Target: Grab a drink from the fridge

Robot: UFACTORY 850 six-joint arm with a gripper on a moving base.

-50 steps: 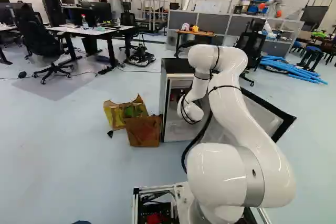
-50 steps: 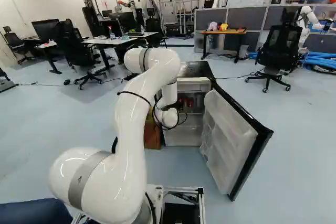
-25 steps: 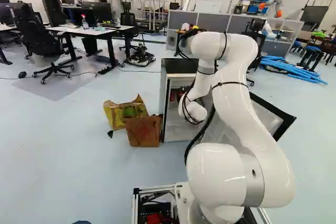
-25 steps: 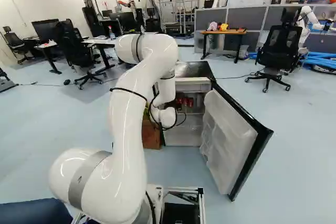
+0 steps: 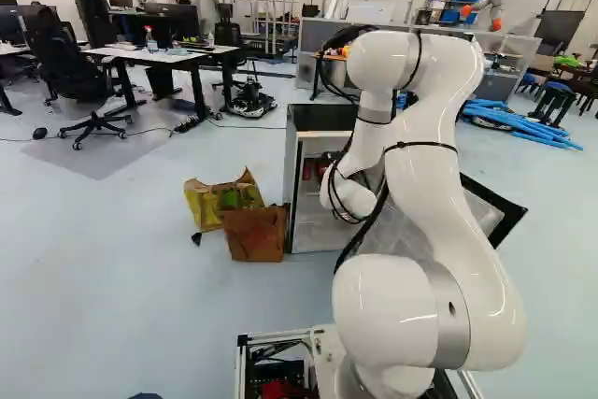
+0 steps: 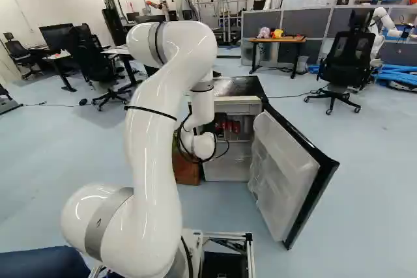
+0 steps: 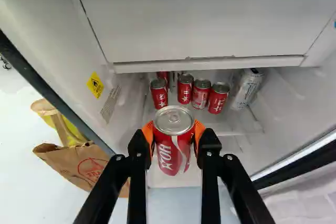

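The gripper (image 7: 174,132) is closed on a red can (image 7: 175,153). Its orange pads (image 7: 199,134) press from two opposite sides, and the fingers stand a can's width apart. The can is held with its lid facing the wrist camera, tab unopened, and appears well seated.

Beyond it, on the shelf (image 7: 234,123), stands a row of other red cans (image 7: 201,94), with a silver can (image 7: 245,89) beside them. The held can shows apart from these, near the mouth of the fridge (image 6: 238,86); whether it is fully outside cannot be told. A white compartment front (image 7: 199,19) lies above the shelf. The door (image 6: 287,174) is wide open. Paper bags (image 5: 254,234) sit on the floor beside the fridge.

Step in hand, as judged: withdrawal of the drink, the grasp being made. The next move calls for a straight, steady retreat with the grip maintained, keeping clear of the compartment's lower edge, the side wall and the door. A knock there could twist the can loose.
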